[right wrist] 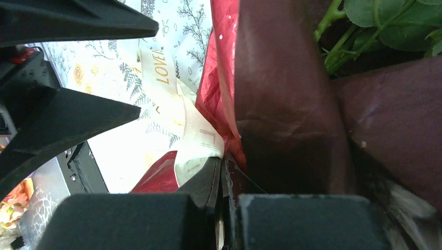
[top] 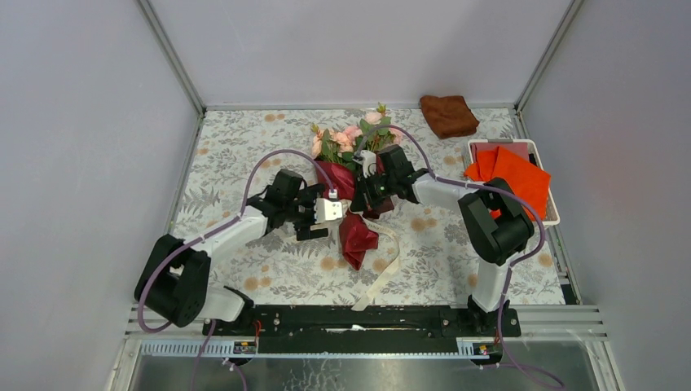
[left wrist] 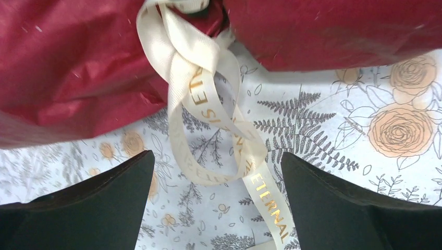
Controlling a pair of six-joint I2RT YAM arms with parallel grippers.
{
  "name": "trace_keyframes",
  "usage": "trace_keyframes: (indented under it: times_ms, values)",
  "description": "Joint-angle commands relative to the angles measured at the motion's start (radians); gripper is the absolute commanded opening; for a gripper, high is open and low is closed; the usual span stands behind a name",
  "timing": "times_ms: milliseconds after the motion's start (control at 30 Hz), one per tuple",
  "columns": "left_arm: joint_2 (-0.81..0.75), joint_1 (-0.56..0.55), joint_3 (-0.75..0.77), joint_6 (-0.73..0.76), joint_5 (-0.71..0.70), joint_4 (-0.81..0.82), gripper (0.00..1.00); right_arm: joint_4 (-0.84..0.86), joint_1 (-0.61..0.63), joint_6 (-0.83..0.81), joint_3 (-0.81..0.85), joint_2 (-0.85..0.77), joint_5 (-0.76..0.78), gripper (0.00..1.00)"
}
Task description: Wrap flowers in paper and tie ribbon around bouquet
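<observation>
- The left gripper [left wrist: 216, 208] hangs just left of the bouquet [top: 341, 181], jaws spread wide and gripping nothing; the ribbon [left wrist: 208, 104] lies slack on the table [top: 244, 163] below them
- The right gripper [right wrist: 221, 169] has its jaws pressed together against the paper [right wrist: 281, 94], right at the ribbon; whether ribbon is pinched cannot be told
- The bouquet lies mid-table, flowers [top: 346, 137] at the far end, the ribbon looped round its narrow part and trailing toward the near edge
</observation>
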Motion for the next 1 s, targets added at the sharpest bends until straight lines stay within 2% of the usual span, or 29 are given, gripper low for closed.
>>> trace_keyframes:
  times_ms: [0, 167, 200, 267, 333, 433, 500, 667, 767, 833, 967]
  values:
    - [0.038, 0.011, -0.024, -0.097, -0.093, 0.098, 0.98, 0.044, 0.001, 0.006, -0.001, -0.064, 0.007, 0.03]
    - [0.093, 0.010, -0.050, -0.149, -0.086, 0.236, 0.98, 0.038, 0.000, 0.005, -0.004, -0.074, 0.020, 0.12]
    - [0.096, 0.010, -0.063, -0.150, -0.083, 0.259, 0.94, 0.032, 0.001, 0.001, -0.004, -0.079, 0.029, 0.14]
    - [0.099, 0.007, -0.075, -0.137, -0.069, 0.285, 0.79, 0.021, 0.001, -0.003, -0.004, -0.086, 0.051, 0.16]
    - [0.100, 0.004, -0.081, -0.116, -0.056, 0.273, 0.57, 0.014, 0.001, -0.009, -0.001, -0.091, 0.068, 0.17]
    - [0.088, 0.003, -0.080, -0.094, -0.057, 0.254, 0.15, 0.006, 0.001, -0.012, 0.002, -0.087, 0.072, 0.12]
    - [0.073, 0.003, -0.068, -0.099, -0.052, 0.232, 0.04, 0.004, 0.001, -0.013, 0.006, -0.081, 0.069, 0.07]
    - [0.045, 0.002, -0.037, -0.095, -0.029, 0.155, 0.02, -0.022, 0.000, -0.027, 0.028, -0.088, 0.106, 0.04]
    - [0.033, 0.003, -0.034, -0.092, -0.035, 0.138, 0.10, -0.065, 0.000, -0.037, 0.028, -0.113, 0.141, 0.12]
    - [0.030, 0.004, -0.036, -0.097, -0.036, 0.149, 0.15, -0.066, 0.001, -0.037, 0.024, -0.121, 0.149, 0.14]
    - [0.029, 0.002, -0.037, -0.133, -0.016, 0.193, 0.13, -0.090, 0.001, -0.037, 0.030, -0.114, 0.169, 0.16]
